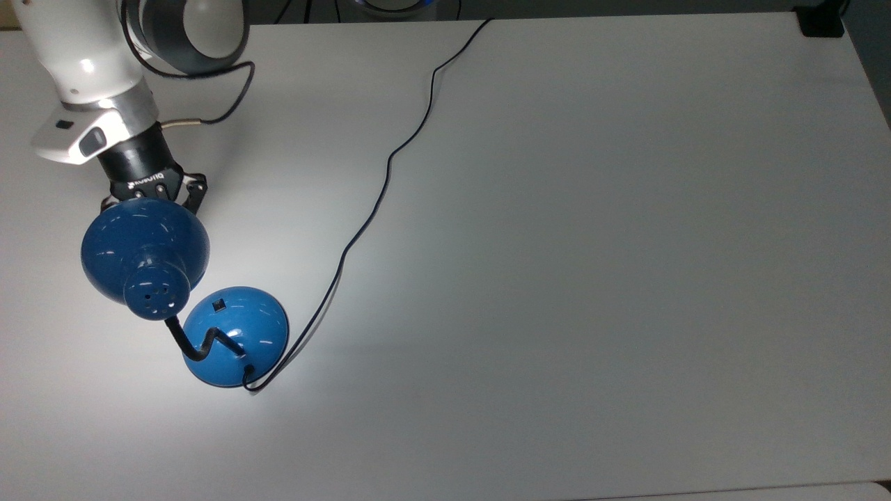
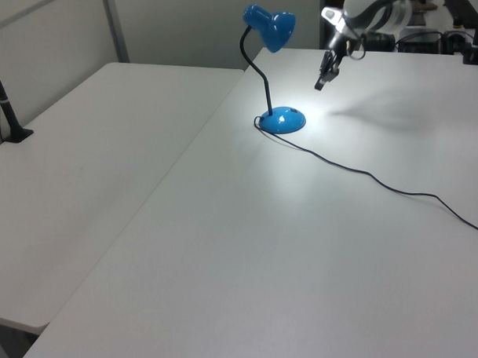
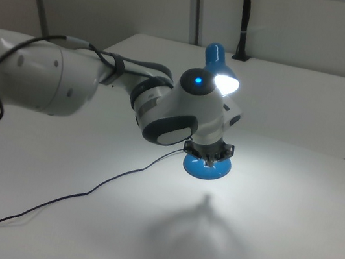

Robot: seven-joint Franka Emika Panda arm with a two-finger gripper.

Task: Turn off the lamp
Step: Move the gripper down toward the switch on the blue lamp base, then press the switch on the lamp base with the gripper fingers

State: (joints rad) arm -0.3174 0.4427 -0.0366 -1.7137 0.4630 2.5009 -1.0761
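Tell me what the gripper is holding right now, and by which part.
Nothing. In the left view the gripper hangs in the air to the right of the glossy blue desk lamp, clear of its shade and base, with nothing between its fingers.

White worktop (image 1: 592,243) carries the lit blue lamp (image 1: 235,335); its black cord (image 1: 387,167) trails across to the worktop's edge.
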